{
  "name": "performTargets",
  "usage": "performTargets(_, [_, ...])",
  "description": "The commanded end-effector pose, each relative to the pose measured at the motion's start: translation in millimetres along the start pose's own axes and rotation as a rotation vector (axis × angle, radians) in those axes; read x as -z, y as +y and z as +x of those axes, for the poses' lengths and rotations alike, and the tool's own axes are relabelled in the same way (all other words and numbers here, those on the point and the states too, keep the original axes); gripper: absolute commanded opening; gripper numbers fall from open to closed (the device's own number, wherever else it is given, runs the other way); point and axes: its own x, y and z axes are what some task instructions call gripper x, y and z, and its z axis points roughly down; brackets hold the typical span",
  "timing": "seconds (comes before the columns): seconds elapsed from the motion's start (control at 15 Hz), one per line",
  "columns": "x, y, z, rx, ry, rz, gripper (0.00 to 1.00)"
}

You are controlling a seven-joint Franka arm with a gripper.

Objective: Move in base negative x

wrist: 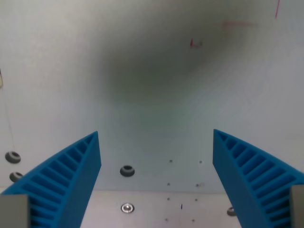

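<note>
My gripper (156,135) is open and empty, with its two blue ribbed fingers (71,175) standing wide apart at the bottom of the wrist view. It hangs above a pale, blurred tabletop (152,85). A dark soft shadow lies on the surface ahead of the fingers. No object sits between the fingers.
Several round screw holes (127,170) and a metal bolt head (127,207) mark the surface near the bottom. Faint red pen marks (195,43) show at the upper right. A seam between two plates runs across at the bottom.
</note>
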Motion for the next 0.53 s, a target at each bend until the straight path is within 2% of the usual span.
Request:
performTargets(0.07, [3.8,-5.6,-25.5,-0.01,0.075,0.001,1.0])
performTargets(0.53, [-6.0,-12.4,-59.8,-0.01,0.075,0.001,1.0])
